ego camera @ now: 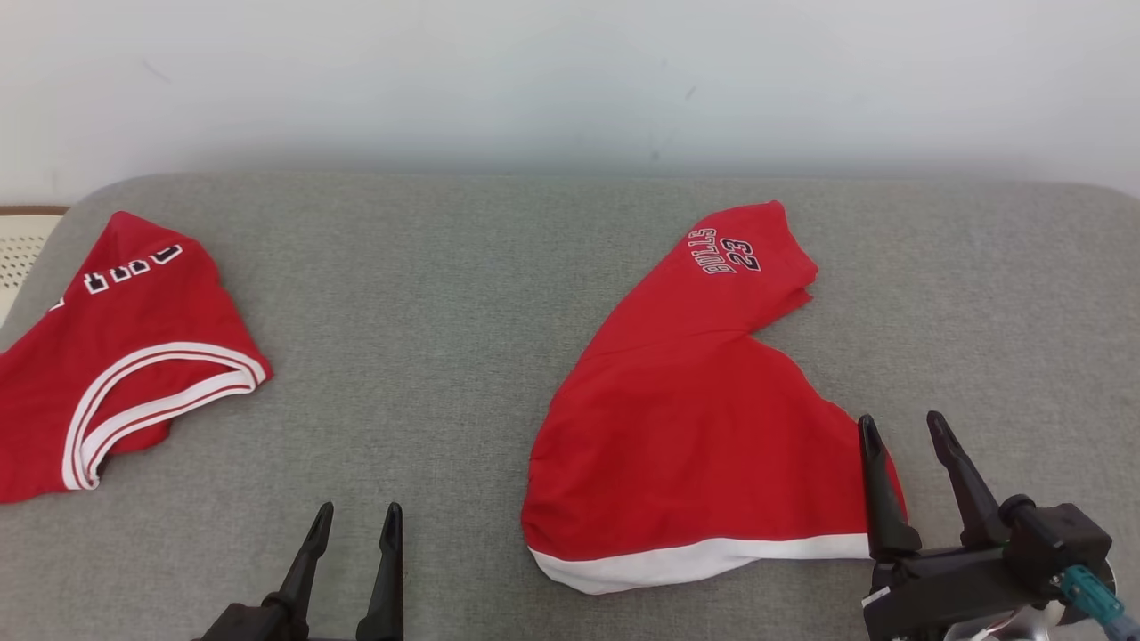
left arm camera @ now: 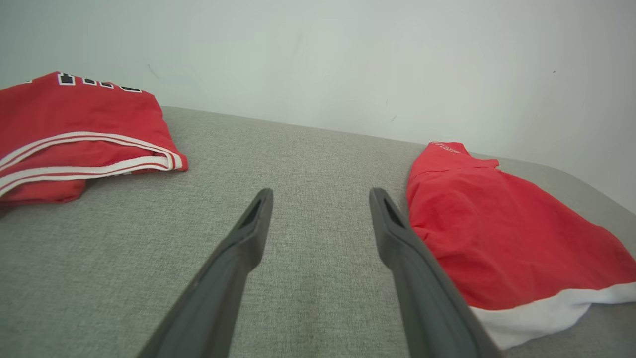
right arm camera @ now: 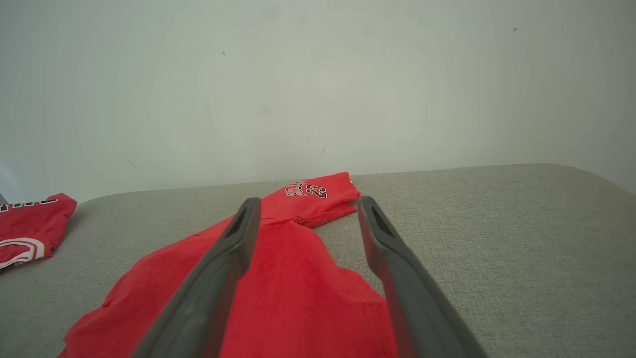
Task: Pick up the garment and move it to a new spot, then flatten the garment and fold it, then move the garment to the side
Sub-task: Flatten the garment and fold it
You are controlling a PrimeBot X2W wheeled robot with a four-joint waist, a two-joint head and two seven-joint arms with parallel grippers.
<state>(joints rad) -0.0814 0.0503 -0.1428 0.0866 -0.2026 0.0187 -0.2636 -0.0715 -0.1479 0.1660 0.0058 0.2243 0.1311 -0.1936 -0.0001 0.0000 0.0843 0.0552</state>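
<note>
Red shorts (ego camera: 695, 436), print "BULLS 23" (ego camera: 723, 252) on the far leg, white band (ego camera: 677, 563) along the near edge.

Location: lying loosely folded over on the grey padded surface (ego camera: 419, 294), right of centre, with the printed leg pointing toward the white wall. Well apart from a second item, a red jersey (ego camera: 125, 356) with white trim, at the far left of the same surface.

Condition: rumpled rather than flat, with a crease where the printed leg turns over the body and gathering near the band.

Handling (judged): light, thin, limp knit. It should drape and sag when lifted and offers no stiffness to push against. The fabric is likely smooth, so a shallow pinch could slip. Not fragile.

Suggested hold (judged): the white band, where the cloth is doubled and thickest, one corner per gripper. Pinching the single-layer middle would bunch it.

Tools: right gripper (ego camera: 900, 421) has its fingers spread wide and holds nothing, poised over the shorts' near right corner. It does not touch the cloth. Left gripper (ego camera: 359, 509) is likewise fully spread and empty, over bare surface just left of the shorts.
</note>
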